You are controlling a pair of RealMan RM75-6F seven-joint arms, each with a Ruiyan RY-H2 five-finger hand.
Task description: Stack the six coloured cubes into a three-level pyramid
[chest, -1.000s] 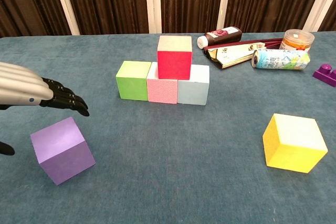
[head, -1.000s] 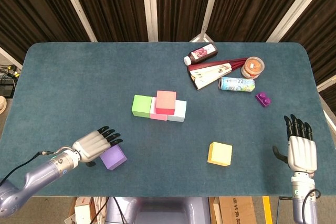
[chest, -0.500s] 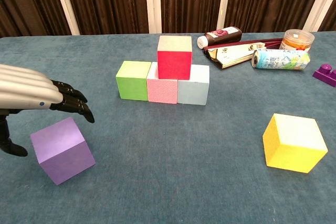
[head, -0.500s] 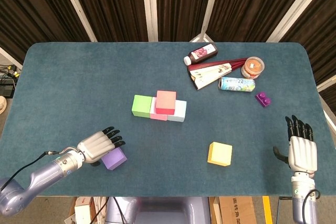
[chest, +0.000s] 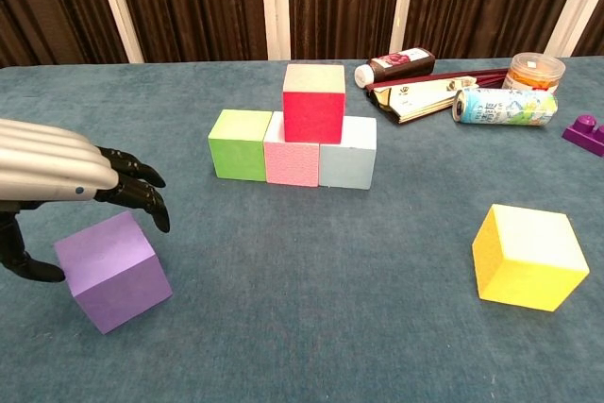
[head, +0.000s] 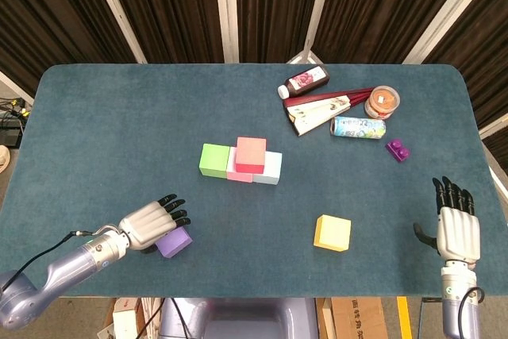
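- Left hand (chest: 66, 176): fingers spread and arched over the purple cube (chest: 111, 270), thumb low at the cube's left edge; no firm hold is visible, so the hand reads as open around the cube, not gripping it.
- Right hand (head: 458, 226): flat, fingers apart, holding nothing, near the right edge of the bench (head: 119, 125).
- Task state: green cube (chest: 240, 143), pink cube (chest: 293, 159) and pale blue cube (chest: 347, 153) stand touching in one row; the red cube (chest: 313, 102) sits on top, over the pink and pale blue pair. The purple cube lies well apart at front left; the yellow cube (chest: 528, 256) lies well apart at front right.
- Risk 1: the purple cube sits turned at an angle to the hand; a closing grasp on its corners could twist or squirt it out.
- Risk 2: the open second-level slot lies just beside the red cube; a tilted placement could push the red cube off or split the base row.
- Risk 3: fingers wrapped low around the cube could catch the green cube on release.
- Surroundings: dark bottle (head: 304, 82), folded fan (head: 321, 109), printed can (head: 358, 127), orange-lidded jar (head: 382, 102) and small purple brick (head: 398, 149) cluster at far right, off the path from the purple cube to the stack.
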